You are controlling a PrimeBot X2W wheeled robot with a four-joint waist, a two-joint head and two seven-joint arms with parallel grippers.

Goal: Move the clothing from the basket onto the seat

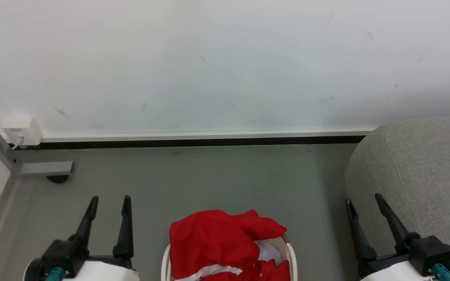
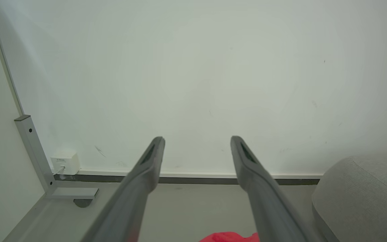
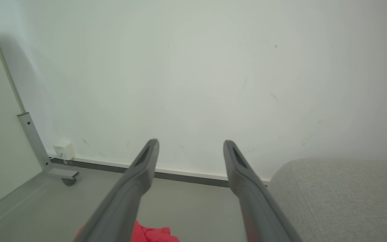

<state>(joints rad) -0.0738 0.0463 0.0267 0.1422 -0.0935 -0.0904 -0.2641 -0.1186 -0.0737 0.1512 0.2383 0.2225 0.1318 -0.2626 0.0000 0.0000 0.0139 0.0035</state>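
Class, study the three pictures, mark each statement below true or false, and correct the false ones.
1. The red clothing lies in the basket. True.
2. The left hand grips the clothing. False: it is open, beside the basket, holding nothing.
3. The seat is to the robot's right of the basket. True.
4. The basket stands on the seat. False: it stands on the grey floor.
5. The right hand is shut. False: its fingers are spread apart.
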